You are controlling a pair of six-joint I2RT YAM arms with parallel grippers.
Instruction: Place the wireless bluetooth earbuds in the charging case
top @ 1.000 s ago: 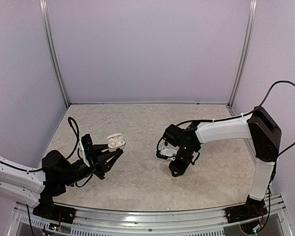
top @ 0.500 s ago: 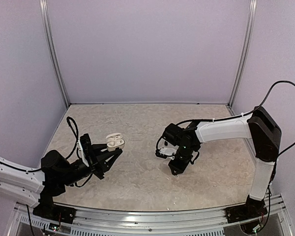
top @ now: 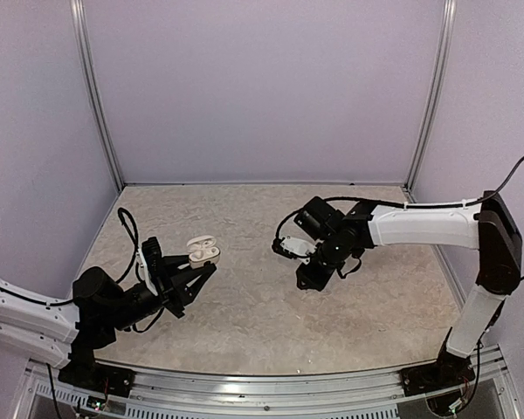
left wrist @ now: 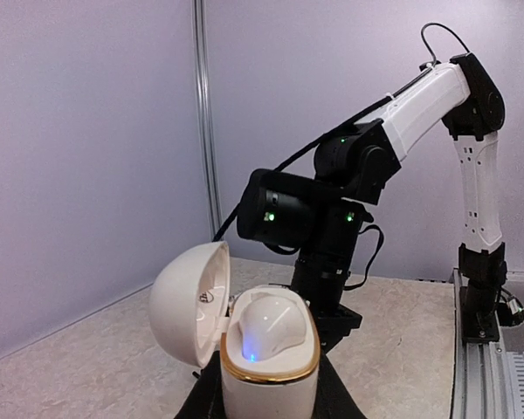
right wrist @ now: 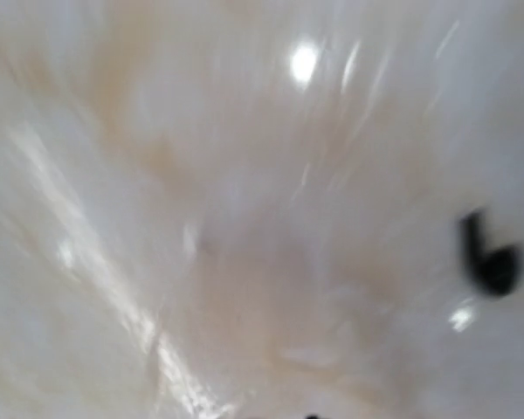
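well, my left gripper [top: 195, 264] is clamped on the open charging case [left wrist: 269, 380], held above the table [top: 244, 323] — one white earbud [left wrist: 271, 323] seated inside. my right gripper [top: 307, 279] hangs over the table — its jaws i cannot tell.

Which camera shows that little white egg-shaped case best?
The left wrist view: the charging case fills the foreground, lid open, a white earbud seated inside. The top view shows it small, held by the left gripper. The right wrist view shows only blurred tabletop and a small black object.

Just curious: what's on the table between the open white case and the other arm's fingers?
Nothing visible; the top view shows bare tabletop between the charging case and the right fingers.
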